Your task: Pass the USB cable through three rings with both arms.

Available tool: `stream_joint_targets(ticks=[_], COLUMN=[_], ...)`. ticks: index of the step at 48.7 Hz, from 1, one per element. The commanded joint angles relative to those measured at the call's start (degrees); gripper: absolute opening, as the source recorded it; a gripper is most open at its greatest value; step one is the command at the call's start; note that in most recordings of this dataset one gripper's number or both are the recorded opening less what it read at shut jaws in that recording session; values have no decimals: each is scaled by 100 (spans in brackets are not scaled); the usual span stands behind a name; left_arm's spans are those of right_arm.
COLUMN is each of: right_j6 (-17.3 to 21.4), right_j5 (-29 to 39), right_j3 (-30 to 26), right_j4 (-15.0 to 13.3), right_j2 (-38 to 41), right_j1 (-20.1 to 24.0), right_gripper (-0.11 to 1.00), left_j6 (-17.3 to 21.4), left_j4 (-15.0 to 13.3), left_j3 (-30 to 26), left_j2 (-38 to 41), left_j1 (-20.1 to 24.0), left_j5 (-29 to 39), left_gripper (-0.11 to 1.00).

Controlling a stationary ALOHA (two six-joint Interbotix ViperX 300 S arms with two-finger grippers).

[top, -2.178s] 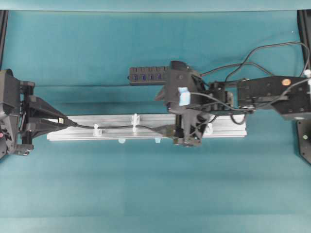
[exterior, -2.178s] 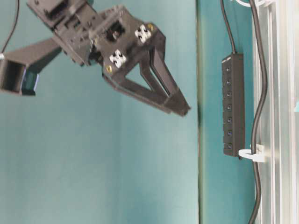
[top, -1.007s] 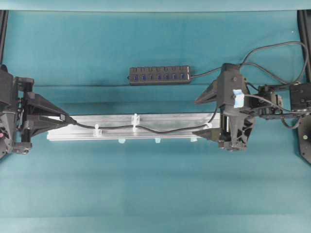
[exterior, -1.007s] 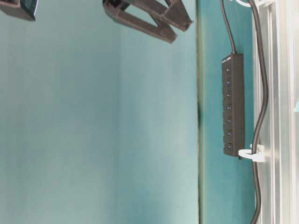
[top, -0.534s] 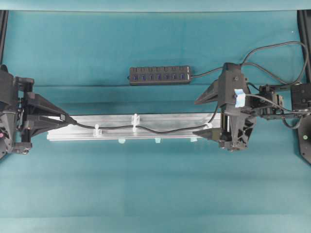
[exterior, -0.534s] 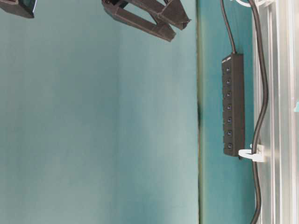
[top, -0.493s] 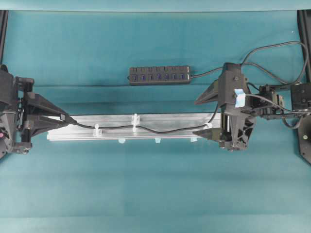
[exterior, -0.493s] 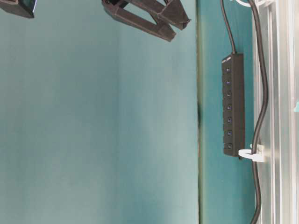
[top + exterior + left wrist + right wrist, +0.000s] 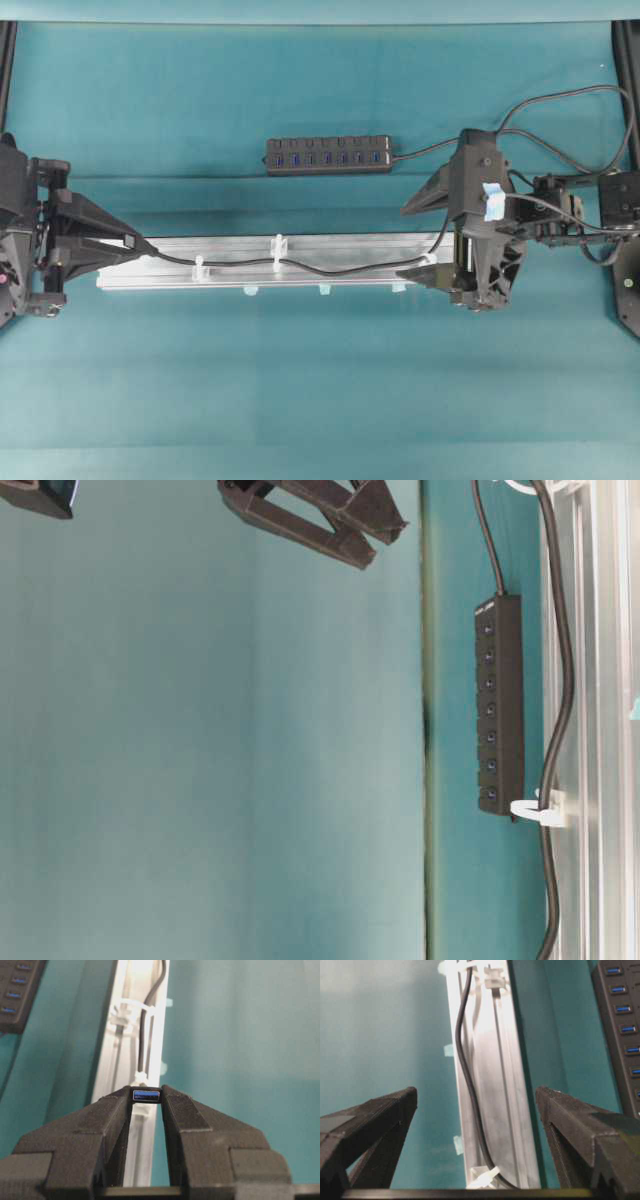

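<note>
My left gripper (image 9: 135,243) (image 9: 146,1097) is shut on the USB plug (image 9: 146,1094) off the silver rail's (image 9: 350,245) left end. From there the black USB cable (image 9: 320,268) (image 9: 145,1040) runs along the rail through three rings: left (image 9: 199,266), middle (image 9: 278,250) and right (image 9: 430,262). The right ring (image 9: 485,1177) shows close up in the right wrist view with the cable (image 9: 465,1050) in it. My right gripper (image 9: 403,241) (image 9: 476,1092) hangs open above the rail's right end, its jaws wide on either side of it, holding nothing.
A black multi-port hub (image 9: 328,155) (image 9: 622,1025) lies behind the rail, its cord looping to the right. Small pale blue tabs (image 9: 323,290) line the rail's front edge. Teal cloth covers the table. In the table-level view the right gripper's fingers (image 9: 375,505) hang at the top.
My right gripper has gone from the rail's middle to its right end, open. Over the last second nothing moves. The left gripper keeps hold of the plug.
</note>
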Motion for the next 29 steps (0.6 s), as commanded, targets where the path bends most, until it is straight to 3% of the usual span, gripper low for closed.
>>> stream_joint_targets(ticks=[1,29], right_j6=[53,53], right_j5=[-53,-70], right_j3=[-62,-70], right_j4=[18,18], right_j2=[-44,18], right_j1=[9,0], right_gripper=[78,78], left_j6=[9,9], left_j4=[9,18], left_j3=[-167,-149], left_j2=[9,18], left_j1=[9,26], left_j5=[-35,-35], left_gripper=[24,24])
